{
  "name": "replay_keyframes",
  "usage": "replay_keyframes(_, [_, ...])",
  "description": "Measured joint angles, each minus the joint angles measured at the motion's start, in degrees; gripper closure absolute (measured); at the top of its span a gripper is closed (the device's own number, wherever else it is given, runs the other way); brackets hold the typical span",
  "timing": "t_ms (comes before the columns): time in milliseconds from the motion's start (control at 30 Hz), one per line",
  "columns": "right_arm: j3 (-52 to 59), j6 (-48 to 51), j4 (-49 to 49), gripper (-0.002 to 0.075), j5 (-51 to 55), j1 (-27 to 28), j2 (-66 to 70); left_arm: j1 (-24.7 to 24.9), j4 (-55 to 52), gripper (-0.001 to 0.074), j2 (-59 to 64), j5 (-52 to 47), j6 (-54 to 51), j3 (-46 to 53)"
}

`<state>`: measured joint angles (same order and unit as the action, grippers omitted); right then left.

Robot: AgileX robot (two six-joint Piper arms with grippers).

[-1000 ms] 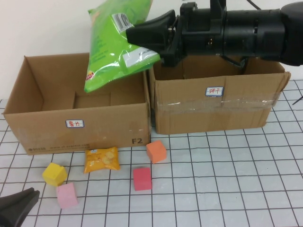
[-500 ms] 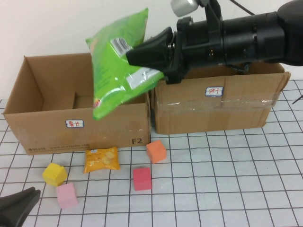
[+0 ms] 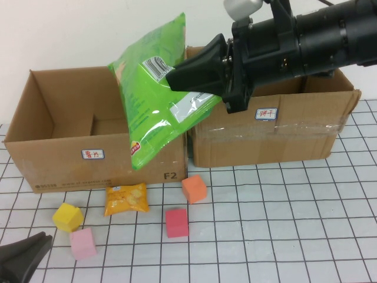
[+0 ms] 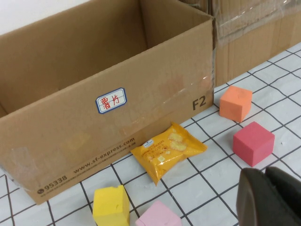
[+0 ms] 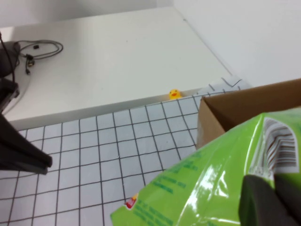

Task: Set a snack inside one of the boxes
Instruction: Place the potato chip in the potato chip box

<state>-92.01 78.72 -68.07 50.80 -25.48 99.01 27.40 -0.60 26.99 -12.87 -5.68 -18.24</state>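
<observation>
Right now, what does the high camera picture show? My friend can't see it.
The right gripper holds a green snack bag in the air over the left cardboard box. The shut left gripper waits at the near-left corner.

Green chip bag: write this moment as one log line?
right gripper: shut on green chip bag | above open left cardboard box | left gripper: shut, parked
</observation>
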Motion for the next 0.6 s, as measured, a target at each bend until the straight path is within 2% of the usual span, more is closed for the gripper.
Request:
replay_keyframes(467, [0.0, -0.45, 0.33, 0.0726, -4.65, 0.0, 0.0, 0.0, 0.0, 0.0736, 0.0, 0.09, 0.0, 0.04])
replay_keyframes(600, [0.0, -0.45, -2.16, 0.0726, -5.78, 0.0, 0.6, 0.0, 0.0, 0.0736, 0.0, 0.09, 0.0, 0.04])
